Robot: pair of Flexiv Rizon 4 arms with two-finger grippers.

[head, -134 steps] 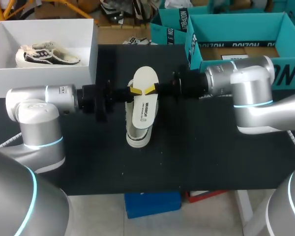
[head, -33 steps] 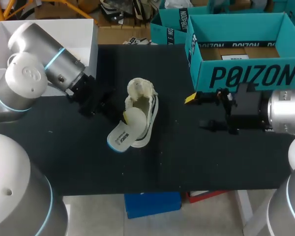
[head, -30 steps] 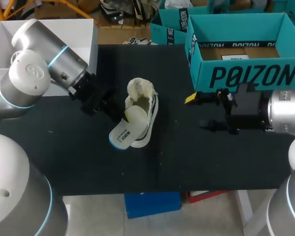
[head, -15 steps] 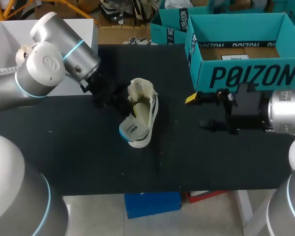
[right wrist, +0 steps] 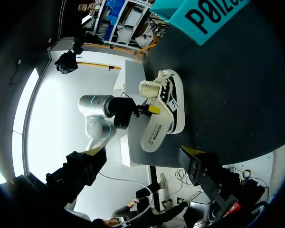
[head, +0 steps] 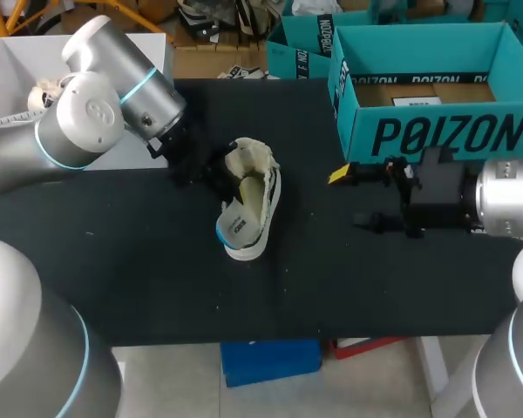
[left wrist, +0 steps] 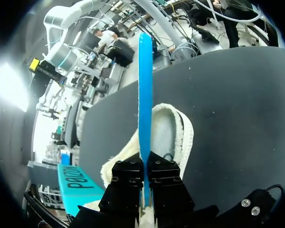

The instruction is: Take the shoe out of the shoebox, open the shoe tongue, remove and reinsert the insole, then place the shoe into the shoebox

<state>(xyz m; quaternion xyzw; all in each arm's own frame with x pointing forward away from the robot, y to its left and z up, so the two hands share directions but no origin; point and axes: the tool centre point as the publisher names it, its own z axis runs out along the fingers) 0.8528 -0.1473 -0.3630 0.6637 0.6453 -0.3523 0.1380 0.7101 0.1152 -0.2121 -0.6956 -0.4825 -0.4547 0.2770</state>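
A cream fleece-lined shoe (head: 257, 196) lies on the black table (head: 139, 279), near its middle. My left gripper (head: 216, 171) is at the shoe's left side, shut on the insole (head: 236, 228), whose white printed side faces up and slants over the shoe's opening. In the left wrist view the insole (left wrist: 145, 90) runs edge-on from between the closed fingers (left wrist: 128, 178), over the shoe (left wrist: 173, 135). My right gripper (head: 356, 198) stands open to the right of the shoe, apart from it. Its wrist view shows the shoe (right wrist: 170, 97) and insole (right wrist: 156, 132) ahead of it.
A white shoebox (head: 13, 65) sits at the back left with another shoe (head: 42, 91) partly hidden behind my left arm. A teal box (head: 436, 132) stands at the back right, close behind my right gripper.
My left arm has come down and turned, lowering the insole toward the shoe's opening. The right arm has opened its gripper and moved away to the right.
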